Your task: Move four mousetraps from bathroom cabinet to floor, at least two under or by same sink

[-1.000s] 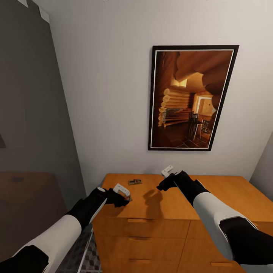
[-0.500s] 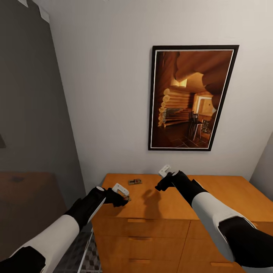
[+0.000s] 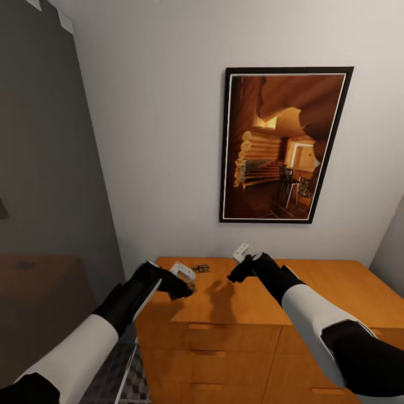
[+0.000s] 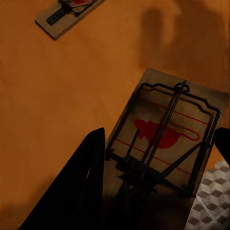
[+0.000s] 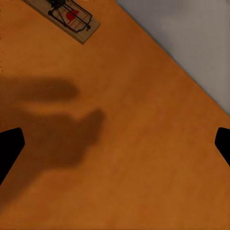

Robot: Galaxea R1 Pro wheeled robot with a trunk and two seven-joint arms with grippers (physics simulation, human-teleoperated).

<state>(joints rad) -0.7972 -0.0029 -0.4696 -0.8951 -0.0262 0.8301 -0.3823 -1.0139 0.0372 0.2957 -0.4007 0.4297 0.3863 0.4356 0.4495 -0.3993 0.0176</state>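
A mousetrap (image 4: 163, 139), a tan board with dark wire and a red mark, sits between the fingers of my left gripper (image 4: 160, 135), which is shut on it. In the head view my left gripper (image 3: 188, 286) holds it just above the left front corner of the orange-brown cabinet (image 3: 314, 292). A second mousetrap (image 3: 200, 269) lies flat on the cabinet top near the wall, also seen as a mousetrap (image 4: 67, 17) and a mousetrap (image 5: 72, 19) in the wrist views. My right gripper (image 3: 234, 275) hovers open and empty over the cabinet top (image 5: 143, 143). Patterned bathroom floor (image 3: 126, 381) shows left of the cabinet.
A large framed picture (image 3: 283, 146) hangs on the white wall above the cabinet. A dark grey wall (image 3: 45, 168) and a low brown surface (image 3: 33, 292) stand at the left. The cabinet front has drawer fronts with slim bar handles (image 3: 205, 325).
My left gripper has risen a little and moved toward the wall, carrying its mousetrap with it. The right gripper has drifted slightly left and up. The second mousetrap has not moved.
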